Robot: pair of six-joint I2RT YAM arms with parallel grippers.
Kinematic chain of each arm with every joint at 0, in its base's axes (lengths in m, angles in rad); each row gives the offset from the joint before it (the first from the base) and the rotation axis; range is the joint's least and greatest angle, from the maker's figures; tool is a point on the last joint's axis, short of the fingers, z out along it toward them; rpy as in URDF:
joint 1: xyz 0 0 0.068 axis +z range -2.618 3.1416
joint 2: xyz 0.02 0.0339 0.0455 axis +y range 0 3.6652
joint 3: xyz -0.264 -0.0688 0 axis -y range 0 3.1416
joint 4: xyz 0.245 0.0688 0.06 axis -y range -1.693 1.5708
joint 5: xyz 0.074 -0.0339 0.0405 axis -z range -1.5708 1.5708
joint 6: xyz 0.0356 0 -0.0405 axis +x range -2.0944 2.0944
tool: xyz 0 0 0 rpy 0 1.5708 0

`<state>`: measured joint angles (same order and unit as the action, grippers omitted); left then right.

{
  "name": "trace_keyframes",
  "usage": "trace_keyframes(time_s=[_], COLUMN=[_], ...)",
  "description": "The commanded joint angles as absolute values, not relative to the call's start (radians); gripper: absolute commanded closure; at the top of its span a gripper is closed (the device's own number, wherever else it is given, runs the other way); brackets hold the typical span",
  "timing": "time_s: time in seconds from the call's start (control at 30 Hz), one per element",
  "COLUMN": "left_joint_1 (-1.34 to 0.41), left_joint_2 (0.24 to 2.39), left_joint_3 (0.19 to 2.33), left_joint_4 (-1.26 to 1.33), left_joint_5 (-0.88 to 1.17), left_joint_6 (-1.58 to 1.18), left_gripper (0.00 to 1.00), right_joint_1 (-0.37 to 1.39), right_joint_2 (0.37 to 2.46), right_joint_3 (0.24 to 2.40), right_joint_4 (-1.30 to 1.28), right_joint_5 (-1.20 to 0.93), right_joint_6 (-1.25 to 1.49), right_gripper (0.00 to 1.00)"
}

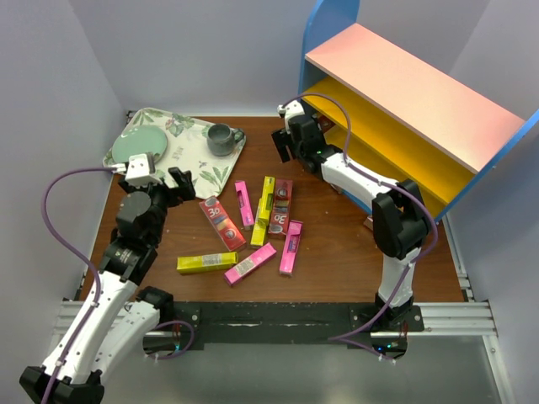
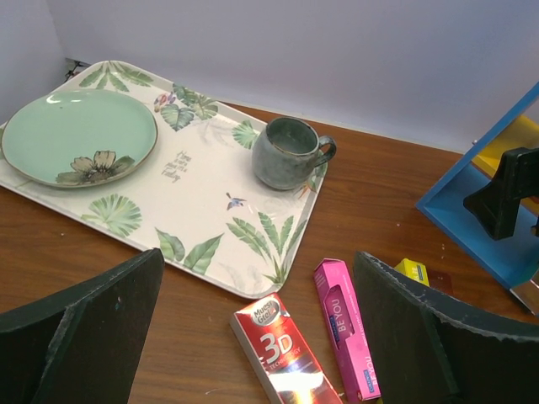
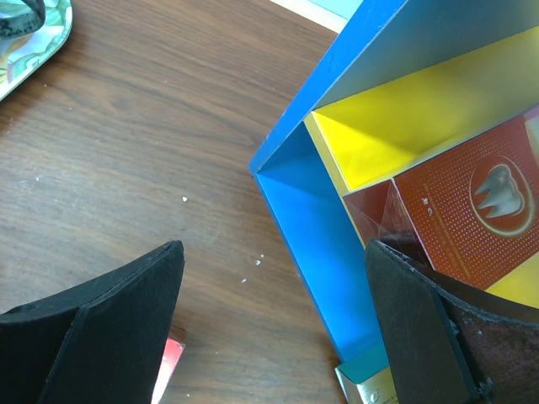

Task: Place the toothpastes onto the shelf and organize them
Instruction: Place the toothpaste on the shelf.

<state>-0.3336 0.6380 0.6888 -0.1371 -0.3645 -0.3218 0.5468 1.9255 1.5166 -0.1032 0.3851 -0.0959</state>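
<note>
The left hand (image 2: 259,273) is hovering with fingers spread wide, holding nothing; a red toothpaste (image 2: 282,349) and a pink toothpaste (image 2: 345,324) are lying on the bench (image 2: 379,210) just below it, a floral tray (image 2: 202,210) beyond. The right hand (image 3: 274,252), also spread and empty, is facing the shelf (image 3: 312,219), where a dark red toothpaste (image 3: 472,210) is lying just ahead.

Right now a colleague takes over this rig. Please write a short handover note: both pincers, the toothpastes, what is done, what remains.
Left pincer: open, empty, above the table near the floral tray.
Right pincer: open, empty, at the shelf's left end.
Done: at least one red carton lies in the shelf; a teal carton edge shows near it.
To do: seven toothpastes lie loose on the table; shelve them neatly.
</note>
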Motion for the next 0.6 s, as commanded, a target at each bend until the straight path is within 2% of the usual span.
trace_keyframes(time_s=[0.0,0.57], left_joint_1=[-0.321,-0.311], left_joint_2=[0.644,0.652], left_joint_3=[0.686,0.686], left_joint_4=[-0.109,-0.107], left_joint_5=[-0.344,-0.331], left_joint_6=[-0.331,-0.336], left_gripper=[0.0,0.0], right_joint_1=[0.541,0.54], right_joint_2=[1.924,1.907], right_joint_3=[1.555,1.542], right_joint_4=[-0.072,-0.064], right_joint_5=[0.417,0.416], right_joint_6=[-0.12,-0.109], right_gripper=[0.07,0.07])
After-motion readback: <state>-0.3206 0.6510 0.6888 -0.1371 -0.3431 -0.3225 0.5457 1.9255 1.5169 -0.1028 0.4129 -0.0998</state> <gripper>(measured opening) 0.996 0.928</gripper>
